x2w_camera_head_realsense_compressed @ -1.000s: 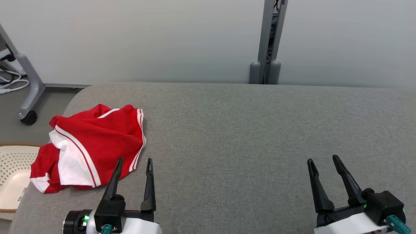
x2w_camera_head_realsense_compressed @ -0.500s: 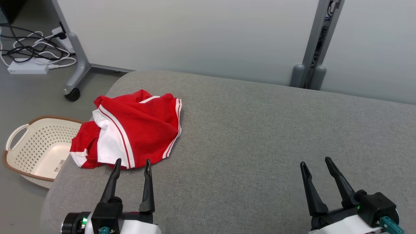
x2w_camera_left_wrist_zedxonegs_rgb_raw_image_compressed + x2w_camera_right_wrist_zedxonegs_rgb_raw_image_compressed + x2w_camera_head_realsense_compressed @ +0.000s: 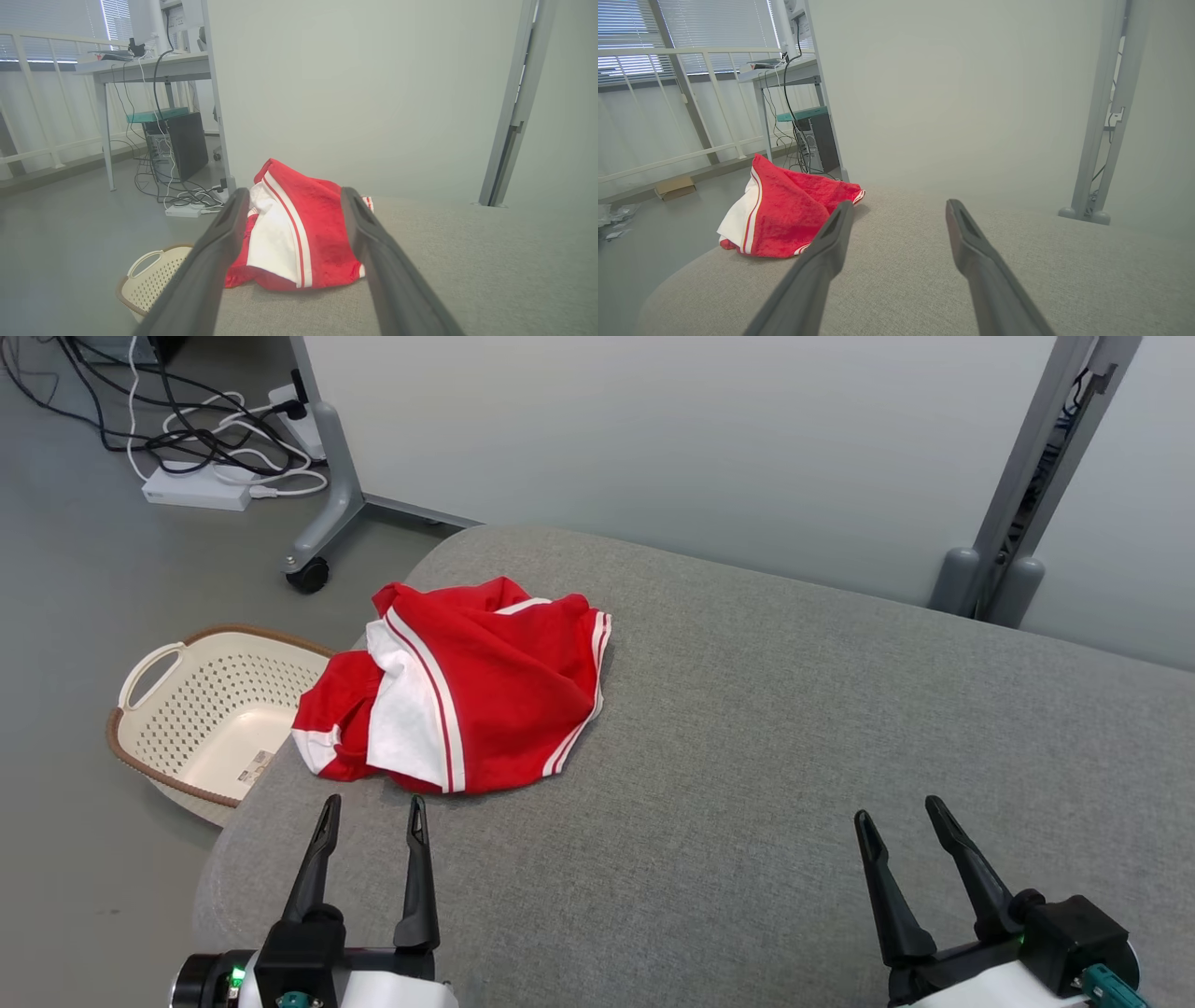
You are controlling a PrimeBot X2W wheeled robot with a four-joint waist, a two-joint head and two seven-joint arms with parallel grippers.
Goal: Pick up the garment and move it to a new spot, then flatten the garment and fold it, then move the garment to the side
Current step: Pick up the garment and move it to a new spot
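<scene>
garment (image 3: 476, 695) crumpled by left edge of table (image 3: 747, 728), left tool (image 3: 373, 803) and right tool (image 3: 897, 809) wide

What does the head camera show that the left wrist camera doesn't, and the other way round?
From the head view you gain the right claw, open above bare grey fabric. From the left wrist view you gain a desk, a computer tower beneath it and window blinds. Both share the crumpled red and white garment, the basket on the floor beside the grey padded table, the floor cables, and the left claw, open and pointing at the garment.
</scene>
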